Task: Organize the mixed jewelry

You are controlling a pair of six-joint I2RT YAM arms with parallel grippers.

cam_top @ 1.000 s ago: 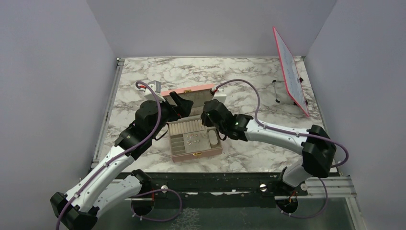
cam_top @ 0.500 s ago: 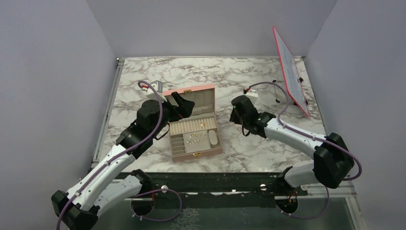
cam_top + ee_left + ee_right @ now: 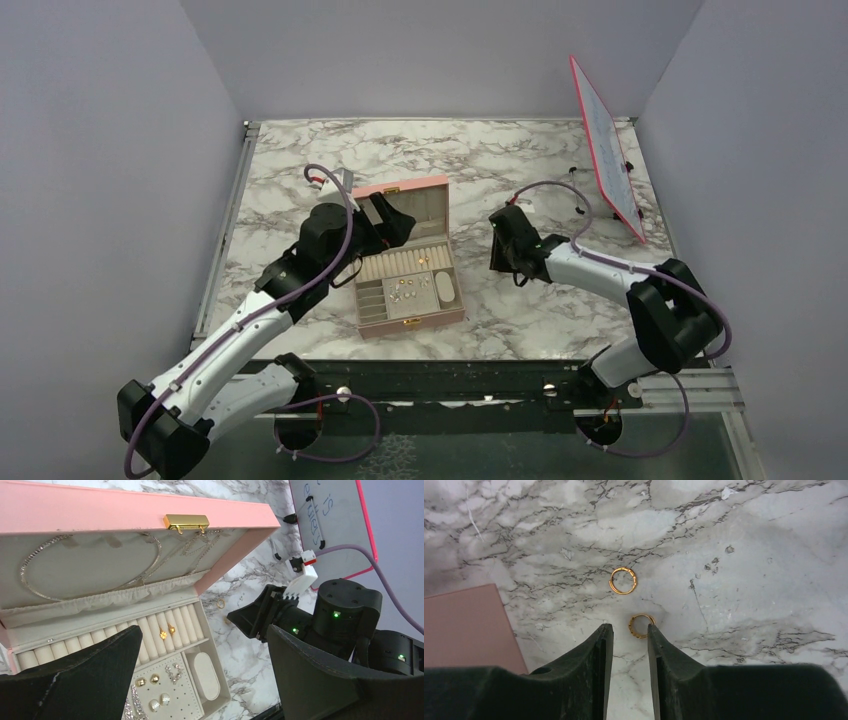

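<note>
Marble, white with grey veins, makes up the table [image 3: 560, 170] that carries everything. On it, left of centre, the pink box [image 3: 415, 325] stands open, its lid tipped up on the far side and chains lying against the beige lining.

The left gripper [image 3: 388, 217] hangs above the far left part of the box, its jaws spread wide and nothing between them. The right gripper [image 3: 629, 630] is low over the bare marble just right of the box, tips aimed down at the stone. Its jaws stand a narrow gap apart, and that gap is empty.

Part of the mixed jewelry already sits inside the box: gold pieces [image 3: 163, 634] tucked in the ring rolls and small earrings [image 3: 155, 678] on the padded tray nearer the arms. Two pieces lie loose on the table, both flat.

The nearer ring [image 3: 641, 625] lies just past the right gripper's fingertips. In the wrist view it sits close to centre, mostly in front of the gap but slightly toward the right-hand finger. The farther ring [image 3: 623, 580] is a little beyond it, the two near each other but apart.

The right arm is plainly the closer one. Being round hoops, the rings have no long axis to align with. I judge the grasp needs a small sideways shift toward the nearer ring and a wider spread to straddle it.
</note>
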